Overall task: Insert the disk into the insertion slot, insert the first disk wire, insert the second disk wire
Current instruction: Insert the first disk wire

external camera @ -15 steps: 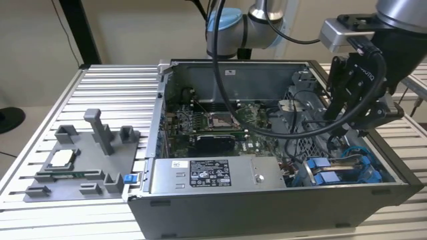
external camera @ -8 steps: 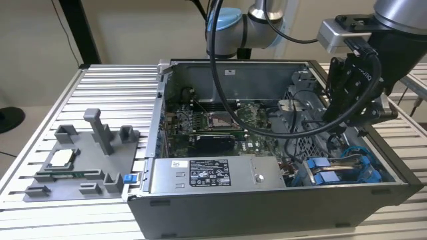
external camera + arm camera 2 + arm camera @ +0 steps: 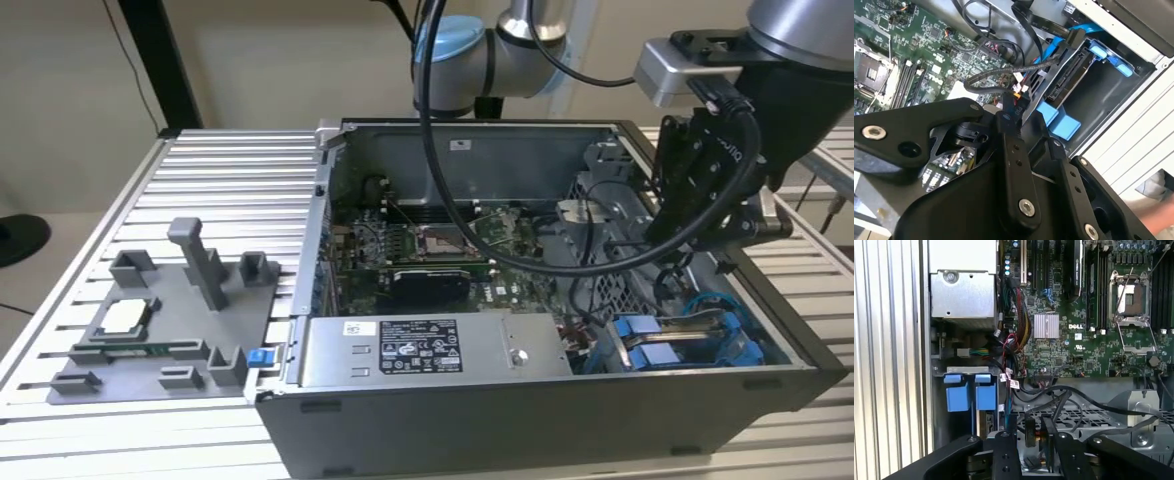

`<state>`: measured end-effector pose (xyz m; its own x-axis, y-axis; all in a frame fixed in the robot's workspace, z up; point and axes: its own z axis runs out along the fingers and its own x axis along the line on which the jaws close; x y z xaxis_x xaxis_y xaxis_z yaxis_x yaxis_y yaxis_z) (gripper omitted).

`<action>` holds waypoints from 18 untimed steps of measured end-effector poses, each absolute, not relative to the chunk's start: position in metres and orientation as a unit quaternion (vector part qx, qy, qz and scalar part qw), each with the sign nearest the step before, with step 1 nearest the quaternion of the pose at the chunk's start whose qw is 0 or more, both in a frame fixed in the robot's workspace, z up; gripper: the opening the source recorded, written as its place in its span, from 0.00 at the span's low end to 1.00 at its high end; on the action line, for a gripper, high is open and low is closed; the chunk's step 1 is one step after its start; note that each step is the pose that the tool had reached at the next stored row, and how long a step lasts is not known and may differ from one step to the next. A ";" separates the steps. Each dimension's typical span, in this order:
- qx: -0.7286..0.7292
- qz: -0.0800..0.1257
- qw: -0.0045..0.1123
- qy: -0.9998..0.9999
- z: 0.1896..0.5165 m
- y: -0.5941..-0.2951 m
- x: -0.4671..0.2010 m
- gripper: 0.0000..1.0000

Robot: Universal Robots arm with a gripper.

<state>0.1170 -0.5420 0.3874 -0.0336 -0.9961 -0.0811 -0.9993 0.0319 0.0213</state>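
Broadly, a ribbed metal surface (image 3: 200, 160) carries an open computer case (image 3: 534, 420), which stands toward the edge at the exterior view's right. The arm (image 3: 801, 60) reaches down into the case from that same side. A grey tray (image 3: 200, 330) with upright posts lies on the surface beside the case, near the edge at the exterior view's left. Inside the case, a silver power box (image 3: 334, 350) sits along the near wall, with the green mainboard (image 3: 441, 240) behind it.

The slot (image 3: 1106, 100) is in the case's near corner at the exterior view's right, and the disk (image 3: 1070, 80) is already seated in it, edge-on in its blue frame. Two blue tabs (image 3: 953, 395) sit side by side at the bay's mouth (just beside the power box in the first wrist view).

The pincer (image 3: 1019, 107) hangs just beside the disk, its black fingers (image 3: 1009, 130) drawn close together and clenched on the plug end of a wire (image 3: 1015, 95). Loose black cables loop across the mainboard near it.
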 end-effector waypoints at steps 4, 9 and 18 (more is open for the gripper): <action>-0.695 0.036 0.022 0.718 0.387 -0.542 0.118 1.00; -0.695 0.036 0.022 0.718 0.388 -0.542 0.119 1.00; -0.695 0.036 0.022 0.718 0.388 -0.542 0.120 0.00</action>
